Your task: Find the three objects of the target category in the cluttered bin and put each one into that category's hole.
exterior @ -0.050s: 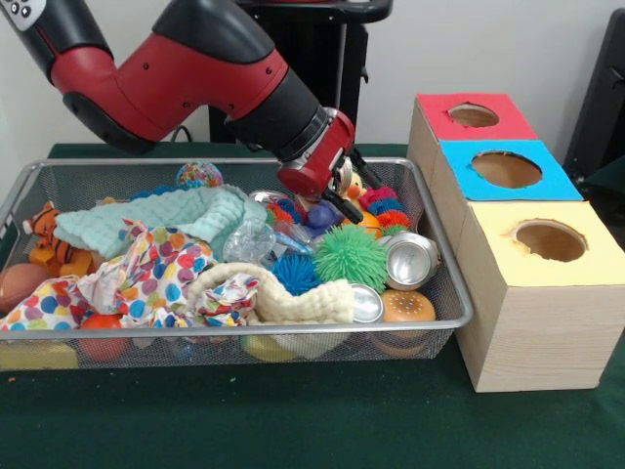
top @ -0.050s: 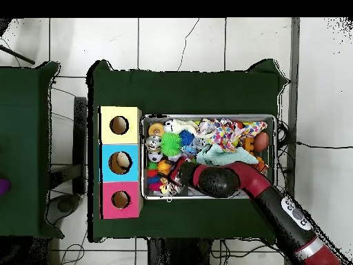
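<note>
Nearest the camera, a toy burger (exterior @ -0.050s: pixel 407 307) lay in the front corner of the wire basket (exterior @ -0.050s: pixel 459 293), with a metal cup (exterior @ -0.050s: pixel 410 260) and a spiky green ball (exterior @ -0.050s: pixel 351 256) just behind it. Farther back, the gripper (exterior @ -0.050s: pixel 337 200) reached down among the small toys at the basket's far side; it was parted wide. Left of it lay a mint cloth (exterior @ -0.050s: pixel 156 223) and a dotted cloth (exterior @ -0.050s: pixel 146 278). To its right stood a wooden box (exterior @ -0.050s: pixel 527 332) with yellow (exterior @ -0.050s: pixel 551 239), blue (exterior @ -0.050s: pixel 506 169) and red (exterior @ -0.050s: pixel 474 115) holes.
</note>
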